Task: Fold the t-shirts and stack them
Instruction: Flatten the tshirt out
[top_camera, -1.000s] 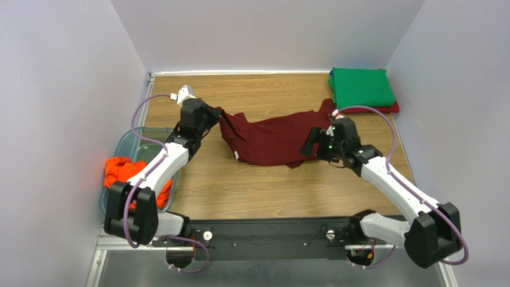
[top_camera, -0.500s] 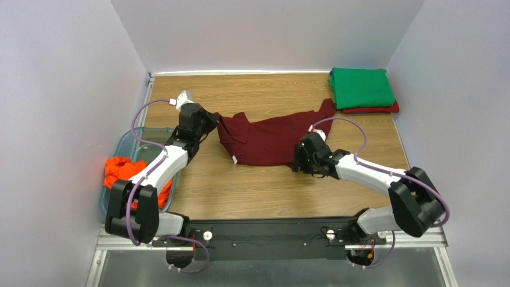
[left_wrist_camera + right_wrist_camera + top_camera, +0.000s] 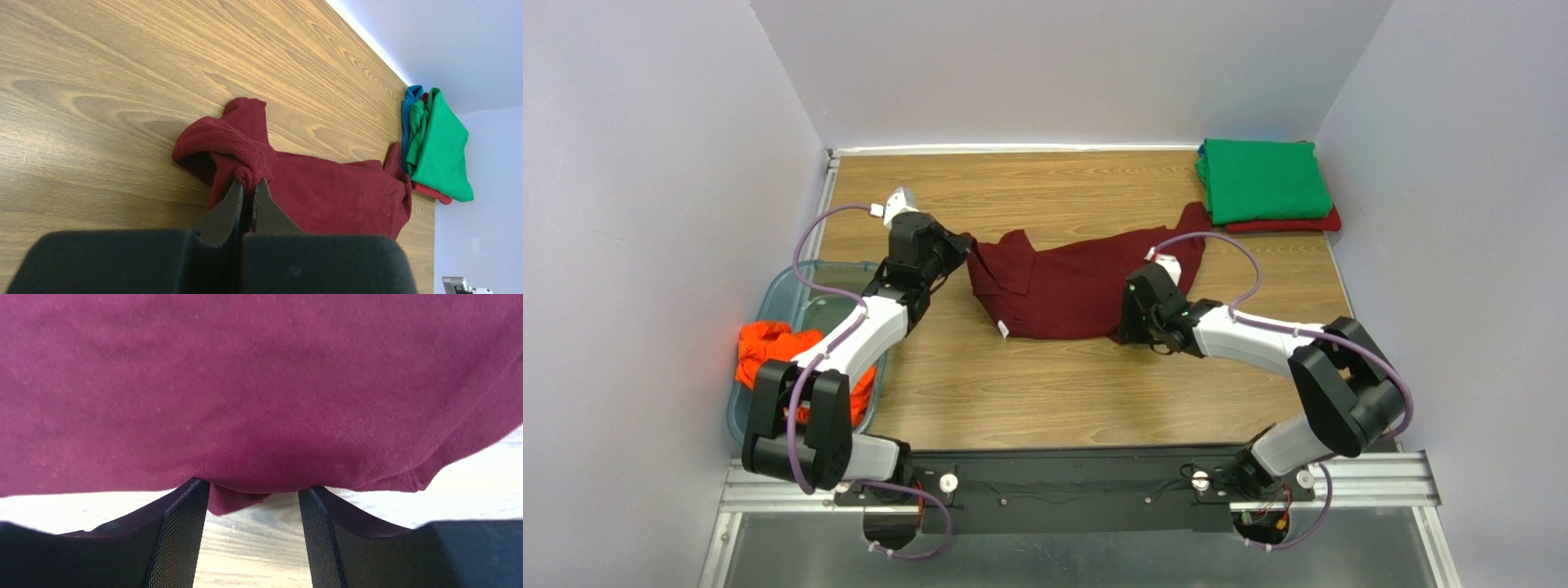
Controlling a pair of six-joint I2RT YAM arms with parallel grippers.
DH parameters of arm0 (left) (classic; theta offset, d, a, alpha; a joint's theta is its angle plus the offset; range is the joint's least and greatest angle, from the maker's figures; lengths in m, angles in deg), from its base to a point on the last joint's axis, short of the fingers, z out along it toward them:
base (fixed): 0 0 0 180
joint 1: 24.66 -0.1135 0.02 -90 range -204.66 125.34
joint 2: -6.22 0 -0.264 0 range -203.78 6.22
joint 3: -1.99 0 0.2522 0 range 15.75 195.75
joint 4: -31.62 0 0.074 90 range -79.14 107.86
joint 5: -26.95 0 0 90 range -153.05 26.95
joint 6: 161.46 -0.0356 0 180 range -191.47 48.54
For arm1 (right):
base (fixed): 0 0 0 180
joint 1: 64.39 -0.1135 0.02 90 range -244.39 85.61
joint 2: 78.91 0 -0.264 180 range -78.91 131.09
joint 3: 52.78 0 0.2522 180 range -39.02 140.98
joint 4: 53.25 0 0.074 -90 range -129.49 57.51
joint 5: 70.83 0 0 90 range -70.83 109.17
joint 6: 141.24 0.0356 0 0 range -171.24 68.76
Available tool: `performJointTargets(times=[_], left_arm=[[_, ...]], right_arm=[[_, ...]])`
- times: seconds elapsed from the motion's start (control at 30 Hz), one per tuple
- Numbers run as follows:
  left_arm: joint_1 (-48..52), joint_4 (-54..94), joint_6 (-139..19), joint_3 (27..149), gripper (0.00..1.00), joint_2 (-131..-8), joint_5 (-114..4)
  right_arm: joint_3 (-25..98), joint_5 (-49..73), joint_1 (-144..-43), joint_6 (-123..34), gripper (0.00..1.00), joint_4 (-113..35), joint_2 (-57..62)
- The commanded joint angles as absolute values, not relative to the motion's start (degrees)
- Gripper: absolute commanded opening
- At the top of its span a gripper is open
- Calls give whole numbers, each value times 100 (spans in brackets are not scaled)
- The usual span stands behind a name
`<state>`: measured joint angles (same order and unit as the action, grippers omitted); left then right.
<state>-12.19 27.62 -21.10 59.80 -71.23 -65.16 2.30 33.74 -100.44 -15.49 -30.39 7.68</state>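
Right gripper (image 3: 253, 489), seemingly agape, straddles maroon t-shirt (image 3: 258, 386) hem.

Bright, even light from above leaves only faint, soft shadows on the worktop (image 3: 1051, 392). In the right wrist view it is washed out pale and slightly blurred at 6 o'clock.

From high up and behind we see the whole table (image 3: 1038, 380), our left wrist view looks low across it, our right wrist view sits very close, all share the maroon shirt (image 3: 1075, 288)
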Motion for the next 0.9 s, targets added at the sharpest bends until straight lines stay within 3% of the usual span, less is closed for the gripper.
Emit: performJointTargets(times=[0.0,0.13,0.2,0.23,0.47,0.87], left_arm=[[-1271,2937,-2225,5908,0,-7148,-6402],[-1297,2937,-2225,5899,0,-7156,-6384],[-1324,2946,-2225,5899,0,-7165,-6384],[-1341,2929,-2233,5908,0,-7148,-6367],[-1359,2797,-2242,5890,0,-6806,-6340],[-1394,1814,-2146,5987,0,-5374,-6971]], right_arm=[[246,3517,-10069,-1433,57,-3070,1082],[255,3526,-10069,-1398,24,-3079,1065],[237,3342,-10060,-1424,12,-3062,960],[211,3158,-10068,-1467,1,-3018,760],[325,2936,-10060,-1503,1,-1912,-540],[1923,2769,-10060,-1819,1,769,-1931]])
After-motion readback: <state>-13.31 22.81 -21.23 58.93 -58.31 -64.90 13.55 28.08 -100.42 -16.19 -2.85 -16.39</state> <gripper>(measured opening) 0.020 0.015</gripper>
